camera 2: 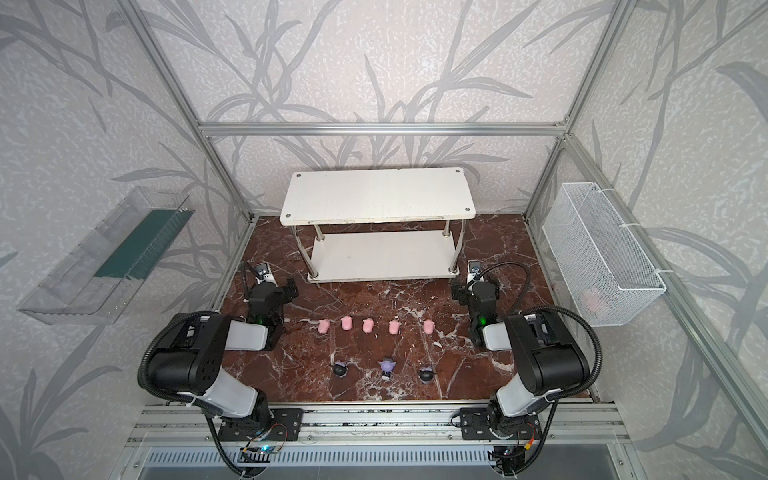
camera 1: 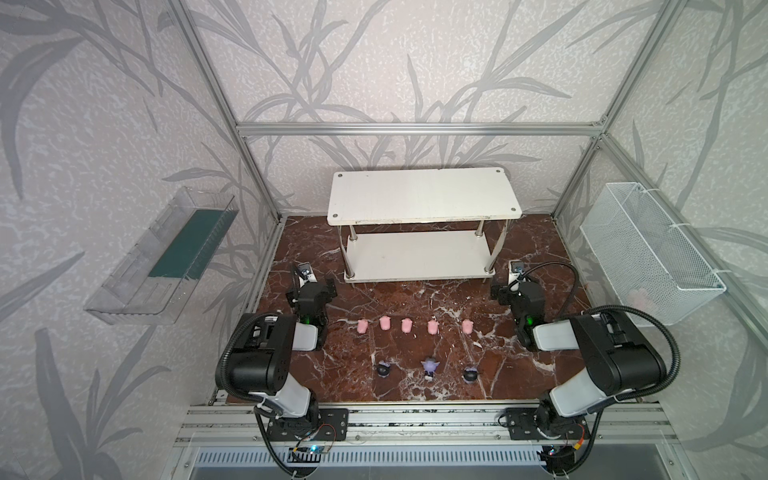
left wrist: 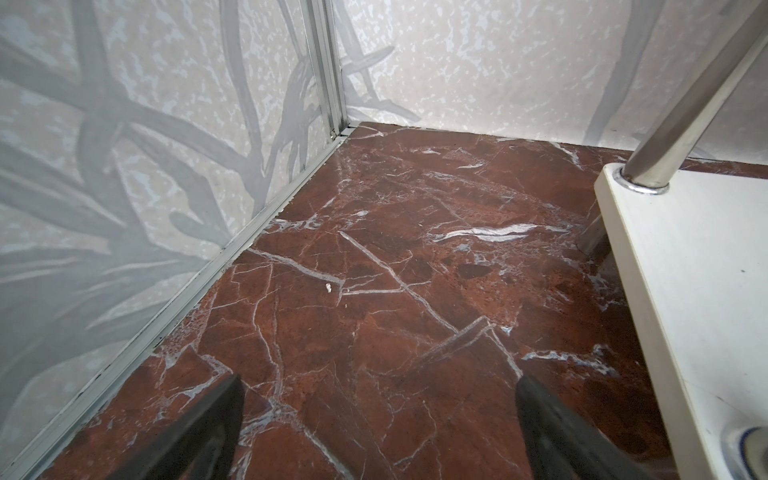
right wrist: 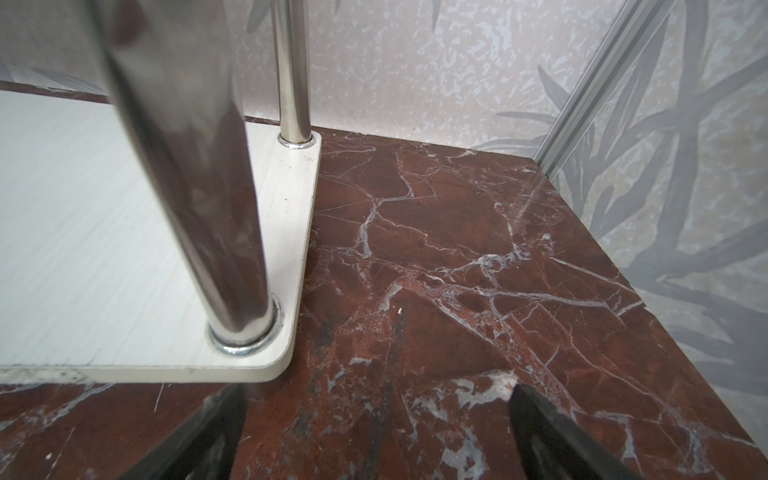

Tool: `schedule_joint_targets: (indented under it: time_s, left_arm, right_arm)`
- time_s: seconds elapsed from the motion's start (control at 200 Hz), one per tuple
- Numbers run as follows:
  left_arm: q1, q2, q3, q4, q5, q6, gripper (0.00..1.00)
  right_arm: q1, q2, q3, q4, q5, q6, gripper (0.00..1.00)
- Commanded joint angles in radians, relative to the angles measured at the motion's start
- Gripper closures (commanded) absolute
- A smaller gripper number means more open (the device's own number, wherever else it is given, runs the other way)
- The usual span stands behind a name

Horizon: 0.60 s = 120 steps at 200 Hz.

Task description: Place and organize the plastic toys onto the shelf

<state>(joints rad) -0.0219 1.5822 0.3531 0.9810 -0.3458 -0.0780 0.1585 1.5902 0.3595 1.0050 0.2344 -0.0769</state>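
Wrist views: left gripper and right gripper spread wide, empty; I'd pinch an end pale-pink plastic piglet low, squarely.

Left pincer spread wide, right pincer likewise, both angled downward

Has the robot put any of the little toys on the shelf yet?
Not yet. Nothing is done: both boards of the shelf are bare. Nothing is in hand either: the left gripper and the right gripper are open and empty. Left to do: all five pink piglets and three figurines wait on the table.
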Motion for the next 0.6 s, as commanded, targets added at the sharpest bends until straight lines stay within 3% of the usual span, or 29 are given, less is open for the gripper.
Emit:
schedule_joint_targets:
  time_s: [0.0, 0.11, 0.19, 0.315, 0.38, 0.45, 0.595]
  left_arm:
    - [0.005, -0.013, 0.007, 0.014, -0.015, 0.017, 0.01]
    - [0.009, -0.091, 0.018, -0.114, -0.009, -0.009, 0.04]
    - [-0.003, -0.106, -0.013, -0.019, 0.011, 0.053, 0.06]
    - [-0.007, -0.291, 0.034, -0.271, -0.080, 0.002, 0.05]
    - [-0.007, -0.363, 0.040, -0.299, -0.065, -0.001, 0.05]
    - [-0.010, -0.433, 0.041, -0.311, -0.070, -0.054, 0.05]
    - [-0.014, -0.554, 0.120, -0.552, -0.051, -0.184, 0.06]
  right_arm:
    - [-0.003, -0.004, -0.002, 0.020, 0.011, 0.001, 0.01]
    - [-0.007, -0.156, 0.040, -0.196, 0.025, 0.020, 0.01]
    - [-0.005, -0.247, 0.075, -0.320, 0.009, 0.013, 0.01]
    - [-0.003, -0.384, 0.113, -0.479, 0.006, 0.043, 0.01]
    - [-0.001, -0.434, 0.124, -0.552, 0.000, 0.078, 0.01]
    - [0.009, -0.482, 0.128, -0.613, -0.017, 0.144, 0.01]
    - [0.055, -0.589, 0.150, -0.798, 0.001, 0.267, 0.01]
